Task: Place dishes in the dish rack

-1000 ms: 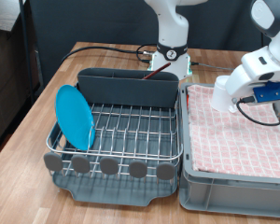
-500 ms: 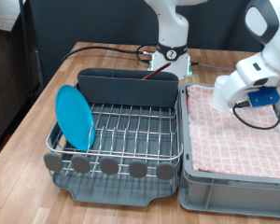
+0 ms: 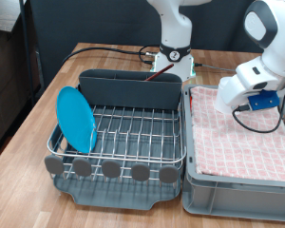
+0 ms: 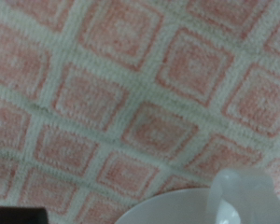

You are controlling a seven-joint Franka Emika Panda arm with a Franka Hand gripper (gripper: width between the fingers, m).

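Pincer [image 3: 225, 98] over the pink cloth [image 3: 247, 128] in crate; white mug [image 4: 191, 207] rim probably just beside it; pincer opening unclear.

A blurred white mug [image 4: 191, 207] is running off the wrist view's edge at five o'clock; the gripper's fingertips are staying hidden.

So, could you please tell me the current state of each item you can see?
Light-blue plate: standing on edge in the dish rack.
Dish rack: holds the plate and a red-brown stick.
Grey crate: lined with pink checked cloth.
Gripper: low over the cloth; fingers hidden.
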